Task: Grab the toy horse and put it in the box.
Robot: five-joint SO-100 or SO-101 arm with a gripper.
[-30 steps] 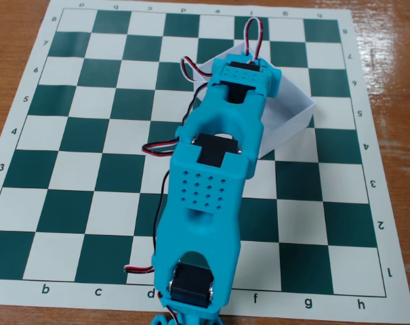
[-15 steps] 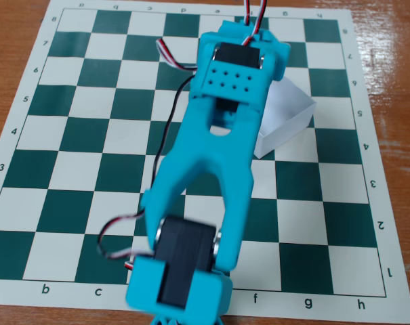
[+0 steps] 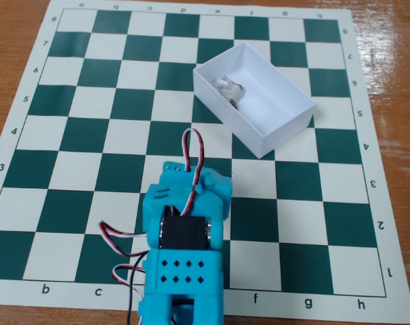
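Your claw is out of sight: only the turquoise arm (image 3: pixel 184 250) shows, folded at the near edge of the table, so you cannot tell whether the claw is released or clenched. It grips nothing visible. The toy horse (image 3: pixel 230 90) already lies inside the box (image 3: pixel 286 128), against the wall toward the far left corner, so the task looks finished. Judge the horse as light, stiff plastic, smooth and likely slippery; if you must lift it again, pinch it across the body, not the thin neck or legs. The box sits toward the far right of the chessboard mat (image 3: pixel 89 145), well apart from the arm. Its thin cardboard walls would probably shift under a slight nudge.
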